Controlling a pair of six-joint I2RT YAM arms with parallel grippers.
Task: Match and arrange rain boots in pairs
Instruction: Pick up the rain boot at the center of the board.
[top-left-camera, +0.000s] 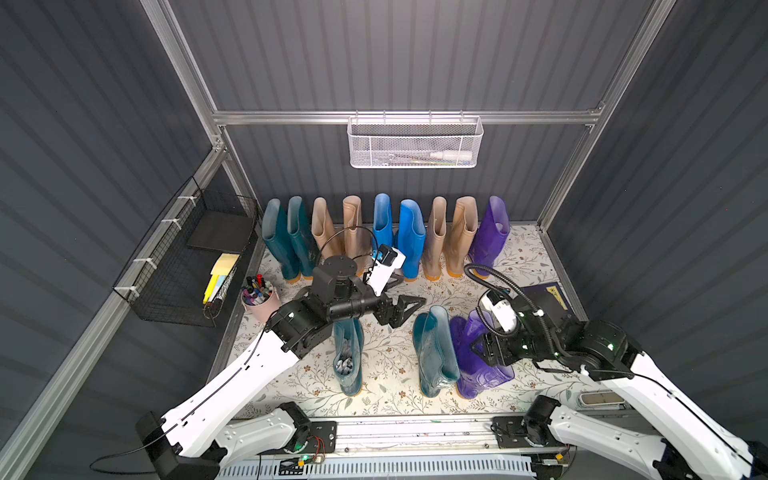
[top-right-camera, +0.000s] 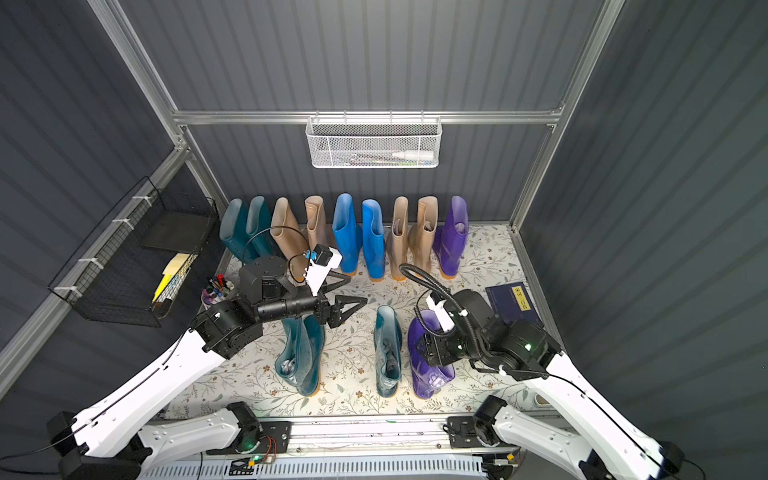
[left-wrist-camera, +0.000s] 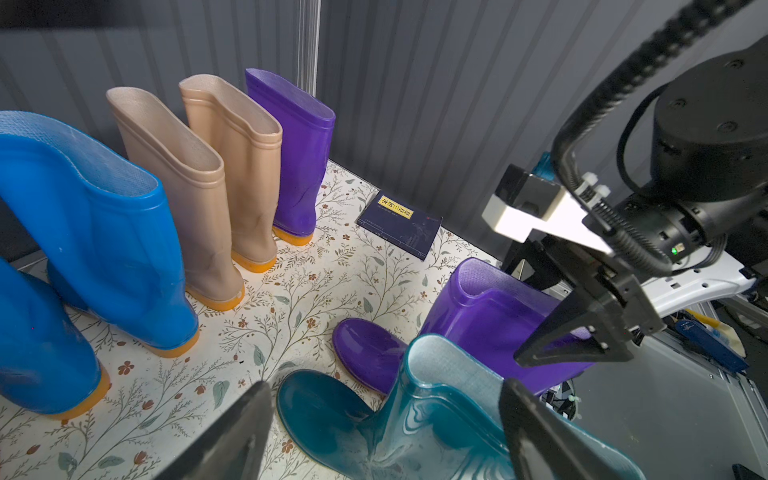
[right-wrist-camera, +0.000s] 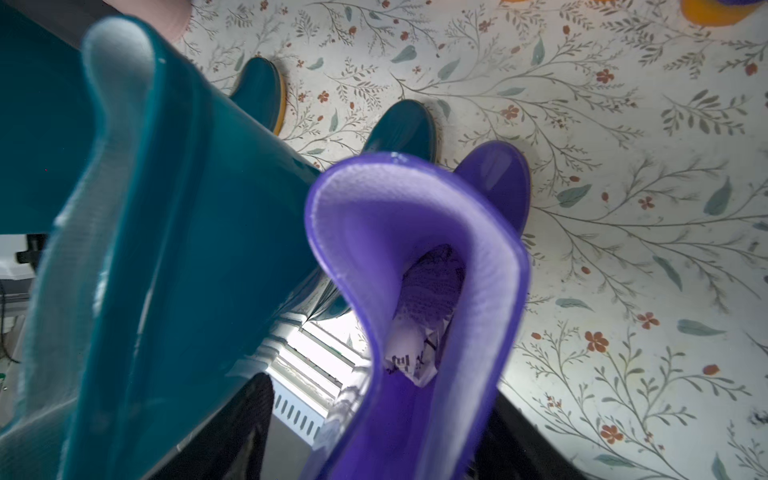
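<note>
Purple front boot: upright, lower right of centre in both top views, crumpled paper inside, just beside a teal boot.
Right gripper: spread astride that boot's shaft rim; gap showing between one finger and the shaft wall in the right wrist view, no clamping seen.
Middle teal boot: upright, lower centre.
Left teal boot: upright, lower left of centre, beneath the left arm, well apart from the other two.
Left gripper: released, empty, hanging above the desk between front boots and back row.
Book: dark blue, flat, right edge of desk.
Pen cup: left edge of desk.
Back row: upright along the rear wall, left to right: teal pair, beige pair, blue pair, second beige pair, single purple boot.
White mesh basket: on the rear wall, upper centre.
</note>
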